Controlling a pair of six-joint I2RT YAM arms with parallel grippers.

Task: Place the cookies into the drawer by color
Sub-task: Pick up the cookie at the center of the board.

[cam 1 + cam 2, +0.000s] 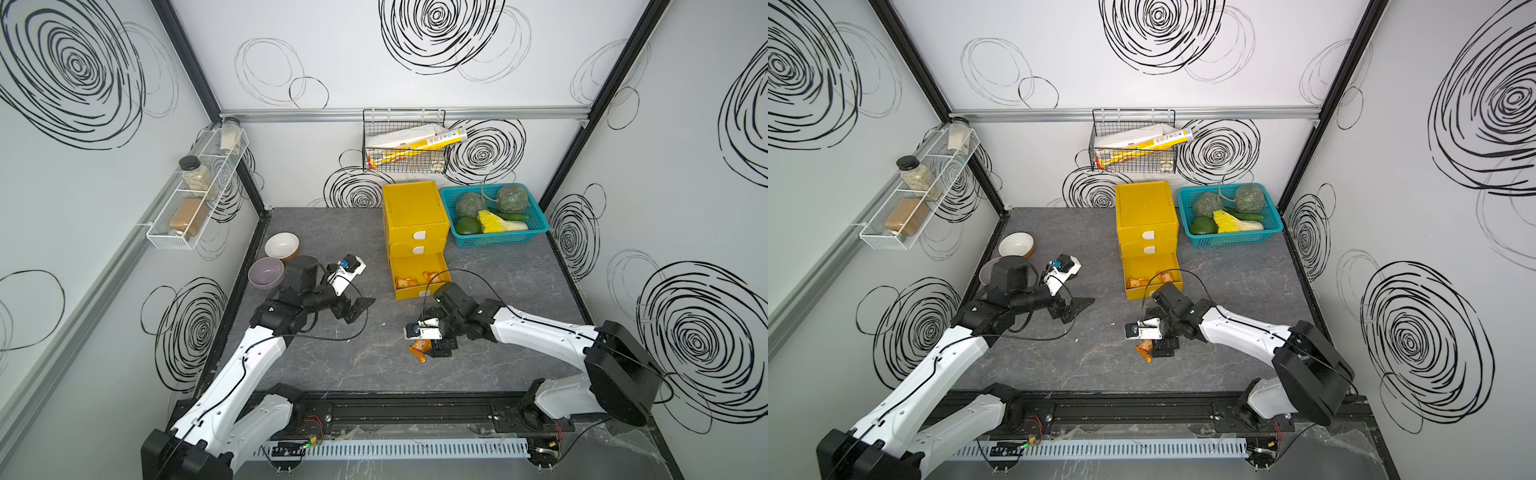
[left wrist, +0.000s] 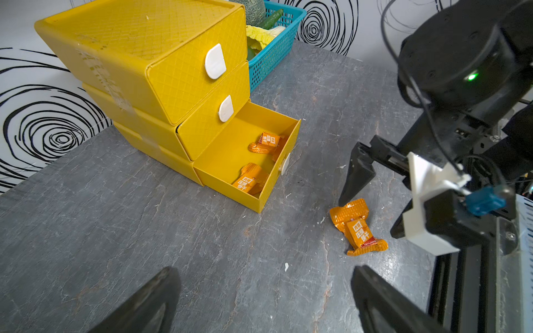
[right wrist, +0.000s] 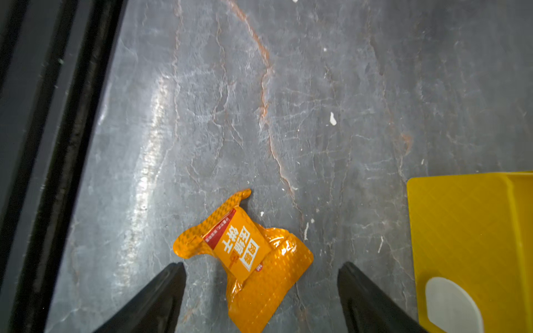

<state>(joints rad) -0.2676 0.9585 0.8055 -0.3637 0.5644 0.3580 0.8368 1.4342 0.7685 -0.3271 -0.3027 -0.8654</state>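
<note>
My right gripper (image 3: 262, 265) hangs low over the grey tabletop (image 3: 317, 101) with its jaws apart, one finger on each side of an orange cookie packet (image 3: 245, 250). The packet lies crumpled on the table with its label face up. I cannot see either finger pressing it, so nothing is gripped. In both top views this packet (image 1: 419, 348) lies well in front of the yellow drawer cabinet (image 1: 411, 208), out on the open table. The cabinet's bottom drawer (image 2: 230, 138) is pulled out, and the two drawers above it are closed. Two more orange packets lie inside it, one (image 2: 266, 142) by the front wall near the white tab and the other (image 2: 248, 180) in the front corner nearest my left wrist camera. My left gripper (image 2: 264, 269) is held above bare table with its jaws wide and nothing between them. It is well to the left of the cabinet. A teal basket (image 1: 498, 239) of vegetables stands just beside the cabinet on its right.
</note>
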